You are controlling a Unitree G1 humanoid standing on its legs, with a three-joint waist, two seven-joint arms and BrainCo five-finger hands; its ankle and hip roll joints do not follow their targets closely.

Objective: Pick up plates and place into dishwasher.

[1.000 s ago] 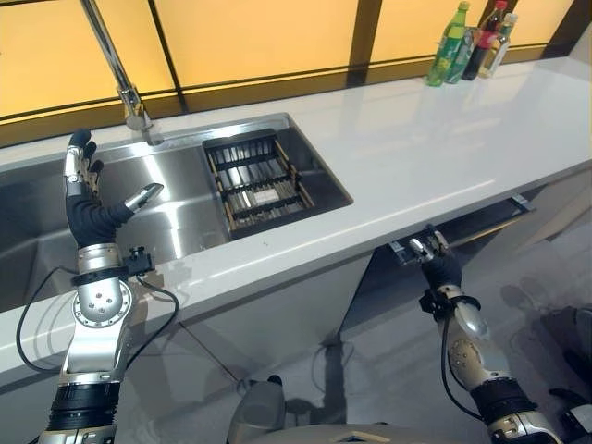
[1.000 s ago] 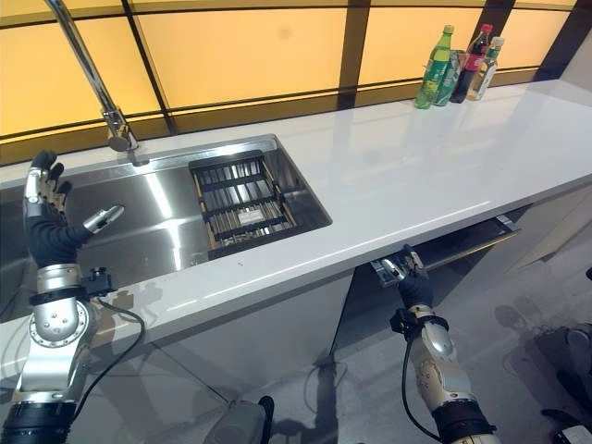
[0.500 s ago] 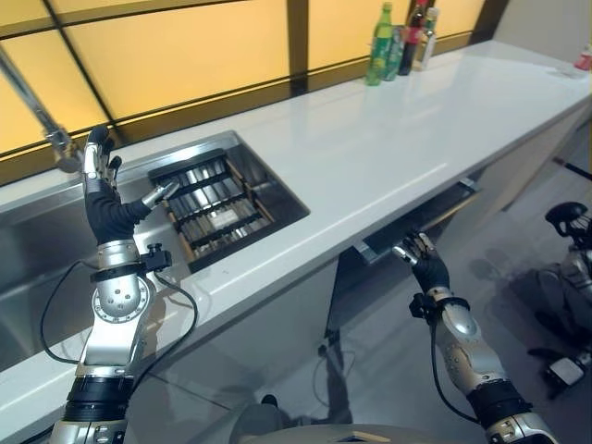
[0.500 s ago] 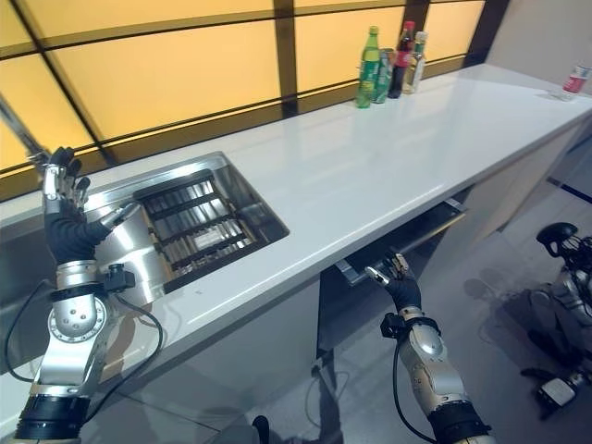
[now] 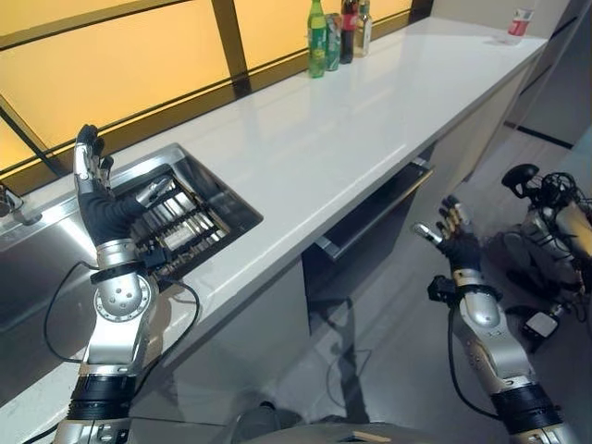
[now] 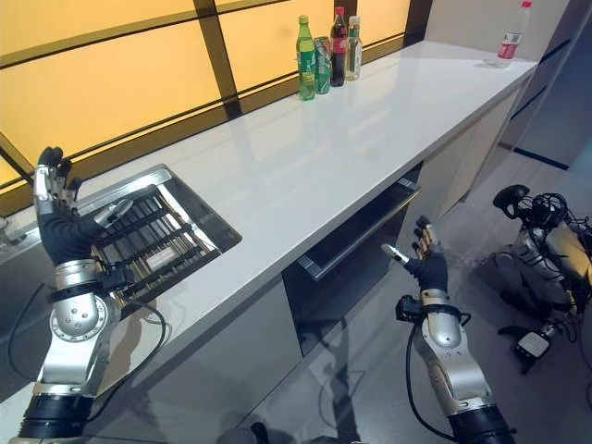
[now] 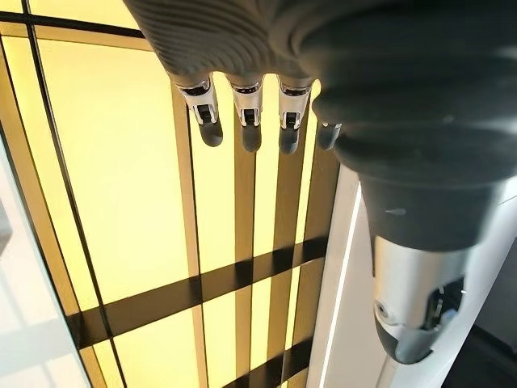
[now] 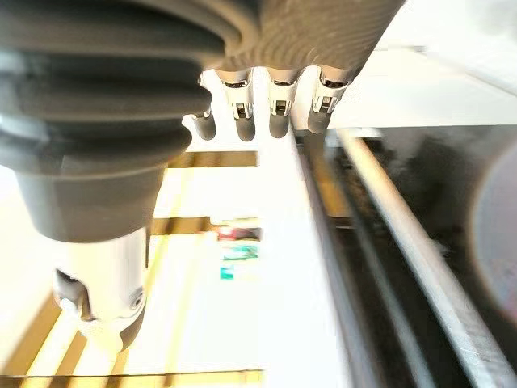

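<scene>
At far left the left hand (image 5: 100, 208) stands raised, fingers straight, above the sink (image 5: 55, 250) holding a slatted rack (image 5: 180, 222). The white counter (image 5: 342, 120) runs to upper right, bottles (image 5: 335, 32) at its back. The dishwasher door (image 5: 370, 208), slightly ajar, sits below the edge at centre; the right hand (image 5: 455, 248), fingers spread and empty, hangs over open floor (image 5: 388, 333) at right.

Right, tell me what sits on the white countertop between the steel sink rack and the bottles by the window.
Nothing: between rack and bottles the countertop is bare, in both eye views.
</scene>
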